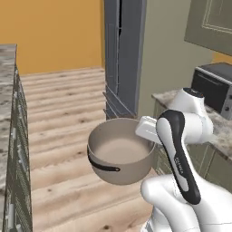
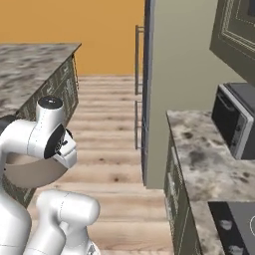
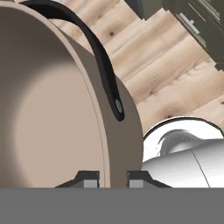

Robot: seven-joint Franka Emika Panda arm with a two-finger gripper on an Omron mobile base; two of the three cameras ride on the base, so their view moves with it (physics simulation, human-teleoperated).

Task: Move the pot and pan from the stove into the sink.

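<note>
The taupe pot [image 1: 118,156] hangs in the air over the wooden floor, upright, with its pale inside showing and a dark loop handle [image 1: 103,166] on its near side. My gripper [image 3: 113,180] is shut on the pot's rim, one fingertip [image 3: 91,179] inside the wall and the other outside. In the right base view the pot [image 2: 27,174] peeks out under my arm. A corner of the black stove [image 2: 234,224] lies at the lower right. The pan and the sink are out of view.
A marble counter with a microwave [image 2: 234,119] runs along the right. A second marble counter [image 2: 30,64] with dark cabinet fronts stands at the left. A tall grey cabinet [image 1: 122,54] rises ahead. The wooden floor [image 2: 109,124] lies open between the counters.
</note>
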